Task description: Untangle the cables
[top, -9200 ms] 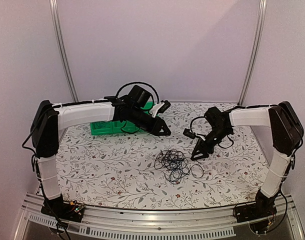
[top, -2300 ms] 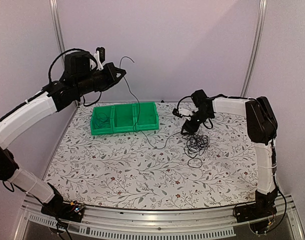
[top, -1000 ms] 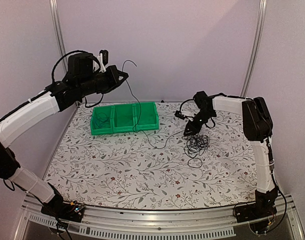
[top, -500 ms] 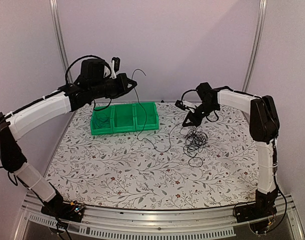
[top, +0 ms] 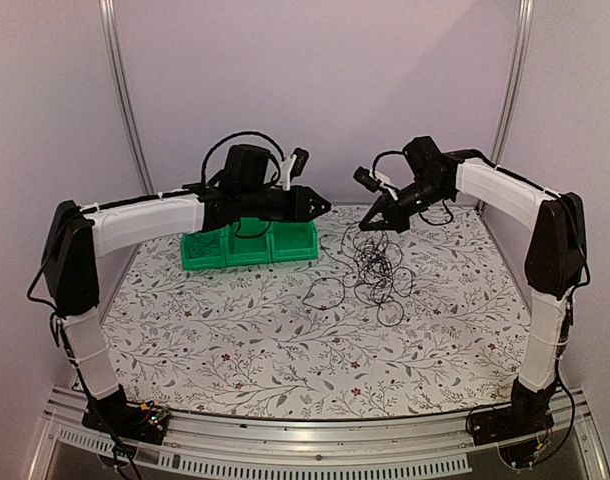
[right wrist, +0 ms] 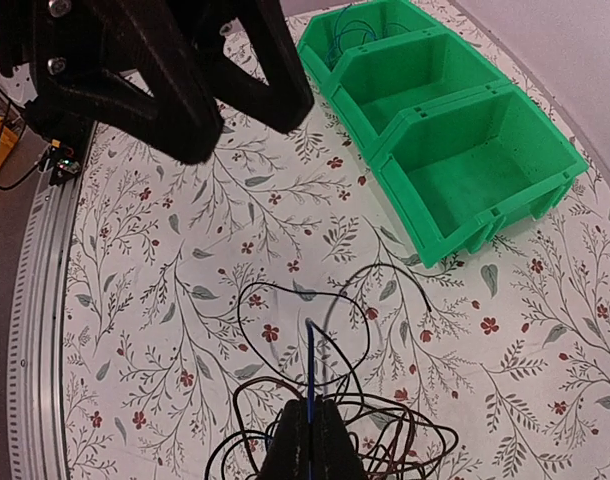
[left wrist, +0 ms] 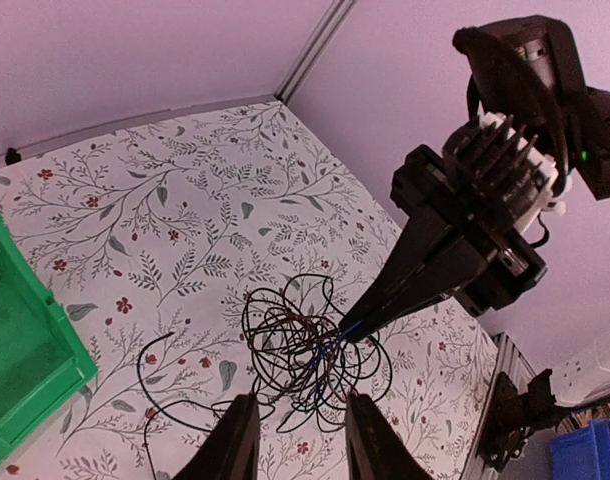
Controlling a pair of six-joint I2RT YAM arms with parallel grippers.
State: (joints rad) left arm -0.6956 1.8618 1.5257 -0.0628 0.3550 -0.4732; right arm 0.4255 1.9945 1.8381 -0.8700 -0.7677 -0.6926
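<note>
Tangle of thin black & blue cables (top: 377, 268) is pinched at top by R gripper (top: 368, 224), lower loops trailing onto floral-print table (top: 235, 330), right of green plastic bins (top: 247, 246). L gripper (top: 323, 207) is held apart, empty.

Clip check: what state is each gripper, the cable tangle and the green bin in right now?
Cables: tangled, lifted at the pinch, lower loops on the table.
Left gripper: jaws open, nothing between them.
Right gripper: jaws shut on the cables, pinching a blue strand.
Green bin: one end compartment holds cable, two empty.
</note>
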